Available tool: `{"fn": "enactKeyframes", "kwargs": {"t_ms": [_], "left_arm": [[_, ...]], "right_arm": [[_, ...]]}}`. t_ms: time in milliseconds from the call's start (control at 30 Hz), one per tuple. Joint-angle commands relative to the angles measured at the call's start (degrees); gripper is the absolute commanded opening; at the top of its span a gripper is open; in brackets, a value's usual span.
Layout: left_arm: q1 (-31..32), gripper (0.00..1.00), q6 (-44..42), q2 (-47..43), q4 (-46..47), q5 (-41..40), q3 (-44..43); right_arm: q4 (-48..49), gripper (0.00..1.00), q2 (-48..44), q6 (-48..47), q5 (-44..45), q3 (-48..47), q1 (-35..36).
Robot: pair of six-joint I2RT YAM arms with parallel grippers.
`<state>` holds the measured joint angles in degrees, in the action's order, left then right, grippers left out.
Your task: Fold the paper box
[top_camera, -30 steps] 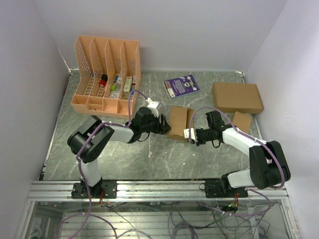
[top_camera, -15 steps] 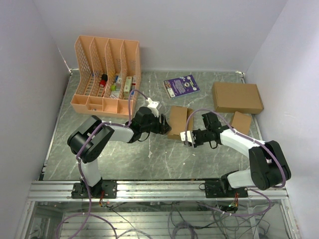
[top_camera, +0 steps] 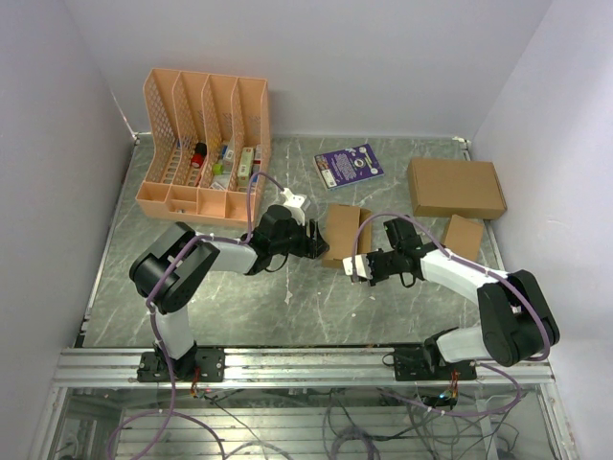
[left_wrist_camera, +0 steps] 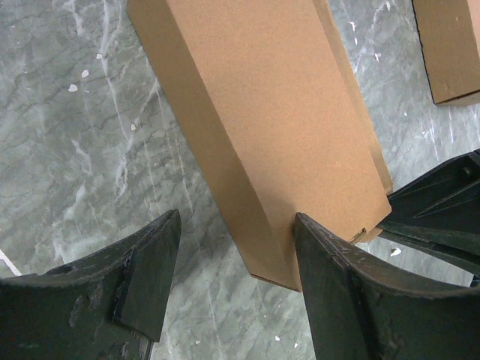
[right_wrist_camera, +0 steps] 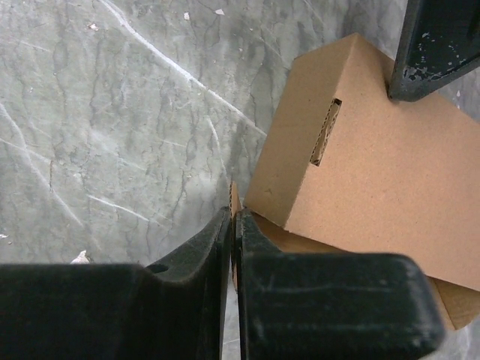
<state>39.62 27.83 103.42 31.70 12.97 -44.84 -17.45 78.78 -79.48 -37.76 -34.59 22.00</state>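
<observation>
The paper box (top_camera: 342,235) is a slim brown carton lying on the marbled table between my two arms. From its left, my left gripper (top_camera: 311,240) stands open around the near corner of the paper box (left_wrist_camera: 277,127). One finger (left_wrist_camera: 352,300) touches the carton's top face and the other finger (left_wrist_camera: 146,285) is apart from it. At the carton's near end, my right gripper (top_camera: 356,265) is shut, with a thin cardboard flap edge pinched between its fingers (right_wrist_camera: 232,221). The paper box (right_wrist_camera: 375,165) shows a slot in its end face.
A peach file organiser (top_camera: 206,144) stands at the back left and a purple booklet (top_camera: 349,165) lies behind the carton. A large brown cardboard box (top_camera: 456,188) and a second small carton (top_camera: 465,236) sit at the right, near the wall.
My right gripper has slid a little left and nearer along the carton's near end and closed tighter on the flap edge. The left arm has not moved.
</observation>
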Motion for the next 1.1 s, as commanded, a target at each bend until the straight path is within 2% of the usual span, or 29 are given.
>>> {"fn": "enactKeyframes", "kwargs": {"t_ms": [0,267,1067], "left_arm": [[-0.3,0.72,-1.8,1.9,-4.5,0.1,0.0],[-0.3,0.72,-2.0,2.3,-4.8,0.0,0.0],[-1.0,0.72,-2.5,4.0,-4.8,0.2,0.1]], "right_arm": [[-0.2,0.05,-1.0,-0.3,0.6,0.3,0.3],[-0.9,0.01,-1.2,0.1,-0.7,-0.2,-1.0],[-4.5,0.02,2.1,1.2,-5.4,-2.7,-6.9]]}}
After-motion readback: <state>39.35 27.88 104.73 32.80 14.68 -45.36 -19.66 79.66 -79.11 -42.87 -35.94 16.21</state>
